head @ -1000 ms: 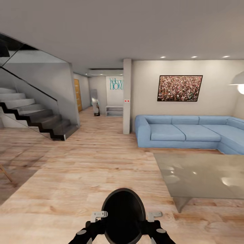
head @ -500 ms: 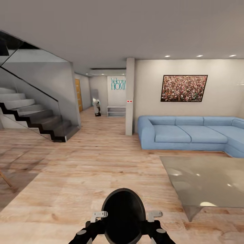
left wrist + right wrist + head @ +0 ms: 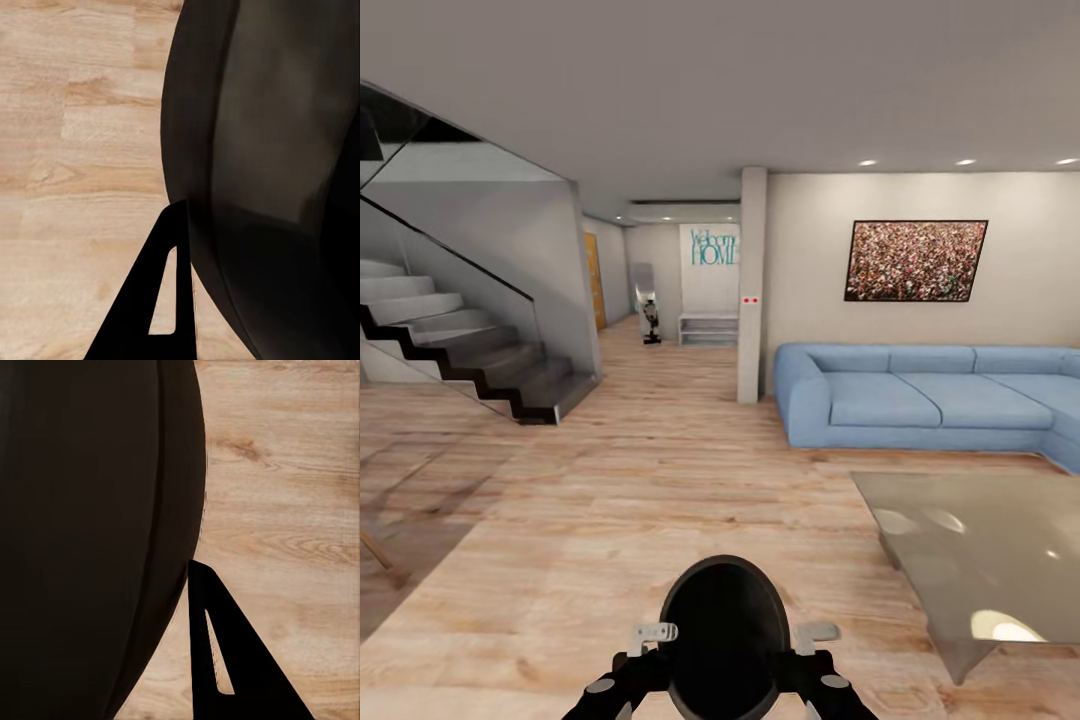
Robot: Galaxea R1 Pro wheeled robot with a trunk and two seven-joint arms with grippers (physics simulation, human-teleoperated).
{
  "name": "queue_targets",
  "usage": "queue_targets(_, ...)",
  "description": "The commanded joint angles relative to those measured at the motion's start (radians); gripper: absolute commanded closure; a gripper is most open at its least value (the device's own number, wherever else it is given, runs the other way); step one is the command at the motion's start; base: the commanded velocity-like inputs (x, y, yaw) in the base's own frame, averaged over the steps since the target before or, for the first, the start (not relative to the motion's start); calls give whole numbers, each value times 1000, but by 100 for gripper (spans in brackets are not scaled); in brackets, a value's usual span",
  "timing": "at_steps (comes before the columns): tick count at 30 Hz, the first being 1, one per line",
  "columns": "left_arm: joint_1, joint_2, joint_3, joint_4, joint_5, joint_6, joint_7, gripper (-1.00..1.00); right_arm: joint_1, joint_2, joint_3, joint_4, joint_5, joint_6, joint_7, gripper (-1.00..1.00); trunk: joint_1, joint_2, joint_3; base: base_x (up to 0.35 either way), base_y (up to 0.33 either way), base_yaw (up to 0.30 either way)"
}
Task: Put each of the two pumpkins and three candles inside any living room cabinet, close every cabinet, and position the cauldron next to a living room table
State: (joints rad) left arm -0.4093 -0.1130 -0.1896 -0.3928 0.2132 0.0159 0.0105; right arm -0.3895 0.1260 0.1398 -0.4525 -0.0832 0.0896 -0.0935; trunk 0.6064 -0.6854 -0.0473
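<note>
A home living room — open-plan, wood-floored

Long pale-blue sectional sofa [image 3: 935, 398] under a framed speckled picture [image 3: 915, 260]; glass-topped low table [image 3: 980, 545] before it — dark staircase [image 3: 470, 355] far to its left.

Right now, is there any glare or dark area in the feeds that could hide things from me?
Head view: ceiling spotlights reflect as bright patches on the glass table, washing out part of its top; the rest is sharp, but the cauldron's inside and the stair top are near-black and the floor at left is in shadow. Left wrist view: the cauldron is a near-black mass with little surface detail beside the well-lit floor. Right wrist view: same, dark cauldron.
</note>
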Motion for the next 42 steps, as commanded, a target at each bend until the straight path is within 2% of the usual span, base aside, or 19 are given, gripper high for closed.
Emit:
queue_targets(1, 0, 0, -22, -4, 14, -1, 0, 100, -2, 9, 3, -2, -79, 6, 8, 100, 1, -2, -1, 266, 219, 0)
queue_targets(42, 0, 0, -25, -4, 12, -4, 0, 100, -2, 9, 3, 0, -79, 2, 8, 100, 1, -2, -1, 285, 194, 0)
